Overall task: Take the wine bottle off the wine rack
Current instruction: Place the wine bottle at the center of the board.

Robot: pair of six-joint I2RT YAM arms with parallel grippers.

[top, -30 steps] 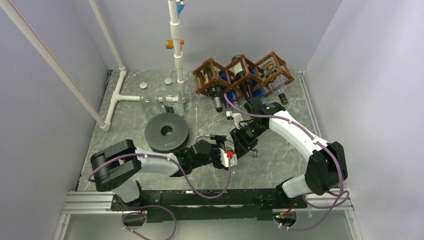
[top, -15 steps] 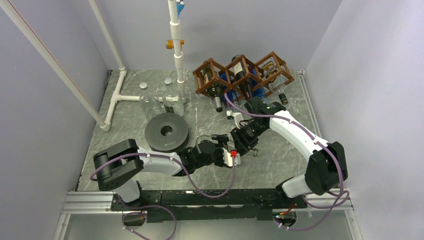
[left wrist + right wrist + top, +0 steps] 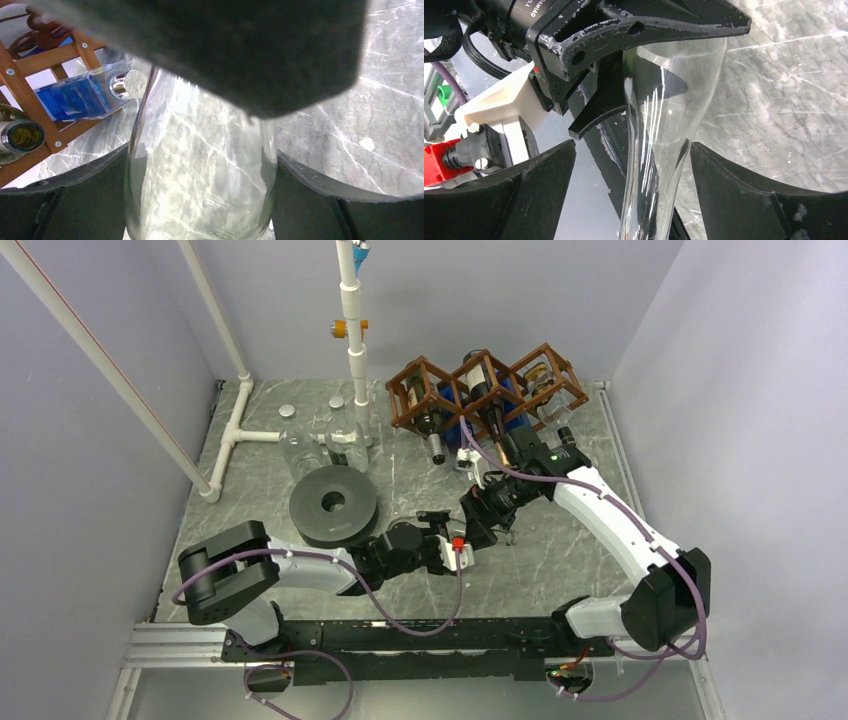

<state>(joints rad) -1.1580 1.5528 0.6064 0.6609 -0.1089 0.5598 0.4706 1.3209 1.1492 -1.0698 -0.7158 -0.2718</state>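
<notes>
- The wine bottle [image 3: 659, 115] (clear glass, apparently empty) is out of the wine rack [image 3: 480, 390]. It sits near the middle of the top view, between the two grippers and well below the rack at the upper centre.
- The left gripper [image 3: 202, 152] is clamped on the bottle's wide body: in its wrist view the glass fills the gap from one pad to the other.
- The right gripper [image 3: 633, 146] has let go. Its fingers stand either side of the narrowing neck at the bottom of its view, with clear space on the left side.
- Other bottles lie among the rack's bars, one of them a blue bottle [image 3: 75, 95] at the upper left of the left wrist view.
- Handling, as I judge it: the glass is rigid, smooth and slippery, breakable against the marbled table [image 3: 400, 470], and light if empty. The broad body gives the surer hold, while the tapering neck could slide through the pads.
</notes>
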